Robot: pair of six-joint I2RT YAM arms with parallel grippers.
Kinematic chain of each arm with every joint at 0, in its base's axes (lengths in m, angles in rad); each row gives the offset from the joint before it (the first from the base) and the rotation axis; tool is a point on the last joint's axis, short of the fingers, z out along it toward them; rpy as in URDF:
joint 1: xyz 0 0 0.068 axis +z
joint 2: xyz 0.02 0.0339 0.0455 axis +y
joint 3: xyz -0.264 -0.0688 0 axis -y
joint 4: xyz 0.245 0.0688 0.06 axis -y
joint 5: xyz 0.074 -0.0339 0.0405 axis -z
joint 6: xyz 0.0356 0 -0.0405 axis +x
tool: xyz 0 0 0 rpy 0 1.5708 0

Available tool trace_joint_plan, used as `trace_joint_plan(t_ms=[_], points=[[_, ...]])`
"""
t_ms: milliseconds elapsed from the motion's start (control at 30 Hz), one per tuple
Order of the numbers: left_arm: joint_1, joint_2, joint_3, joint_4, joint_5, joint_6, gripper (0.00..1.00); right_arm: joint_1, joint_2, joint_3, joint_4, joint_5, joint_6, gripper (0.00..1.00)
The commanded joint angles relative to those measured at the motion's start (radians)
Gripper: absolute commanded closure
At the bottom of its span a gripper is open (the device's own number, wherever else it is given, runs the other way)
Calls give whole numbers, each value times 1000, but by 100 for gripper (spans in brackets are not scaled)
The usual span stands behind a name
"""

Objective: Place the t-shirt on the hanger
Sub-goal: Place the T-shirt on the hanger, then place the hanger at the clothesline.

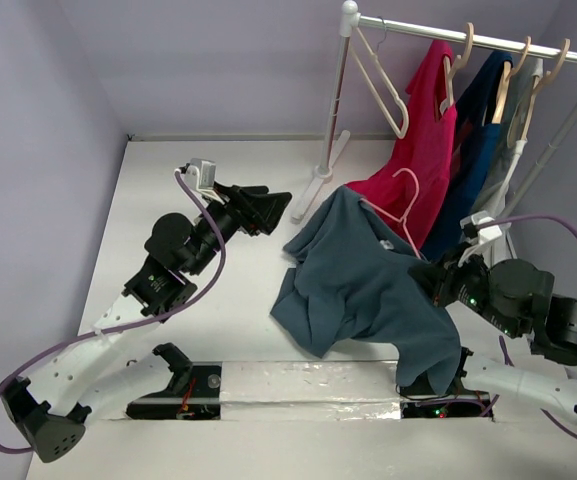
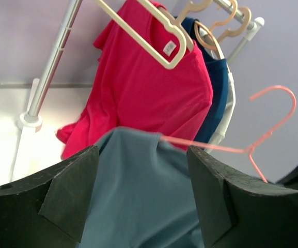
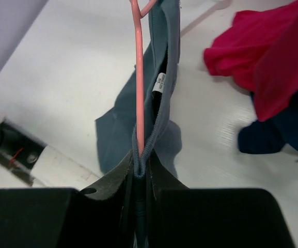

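The slate-blue t-shirt [image 1: 353, 285] hangs bunched, its lower part resting on the table. The pale-pink hanger [image 1: 400, 207] sticks up from its collar, hook on top. My right gripper [image 1: 434, 280] is shut on the collar; in the right wrist view the pink hanger rod [image 3: 138, 77] runs down into the shut gripper [image 3: 142, 166], with the t-shirt [image 3: 119, 126] collar wrapped round it. My left gripper [image 1: 276, 212] is open and empty, left of the shirt and apart from it. In its wrist view the t-shirt [image 2: 143, 201] and hanger [image 2: 265, 132] show beyond the open gripper [image 2: 142, 153].
A white clothes rack [image 1: 468, 38] stands at the back right, its foot [image 1: 320, 185] on the table. On it hang a cream-white hanger [image 1: 383, 85], a red t-shirt [image 1: 423, 150], a navy t-shirt [image 1: 473, 140] and tan wooden hangers [image 1: 513, 80]. Lilac walls enclose the table.
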Motion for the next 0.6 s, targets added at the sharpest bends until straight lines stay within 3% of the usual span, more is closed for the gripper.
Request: trace_joint_plan(t_ms=[0, 67, 333, 467, 500, 567], points=[[-2, -30, -11, 31, 31, 11, 33, -1, 31, 42, 23, 187, 23, 100], [-11, -38, -22, 32, 32, 11, 28, -1, 68, 45, 46, 233, 11, 100], [-11, -72, -45, -2, 24, 20, 23, -1, 227, 120, 170, 442, -109, 100], [-11, -104, -48, -17, 21, 27, 14, -10, 272, 145, 195, 474, -155, 100], [-11, -107, -53, -19, 23, 30, 1, -42, 281, 142, 207, 473, -168, 100], [-11, -121, -54, -23, 17, 34, 1, -81, 284, 137, 221, 456, -184, 100]])
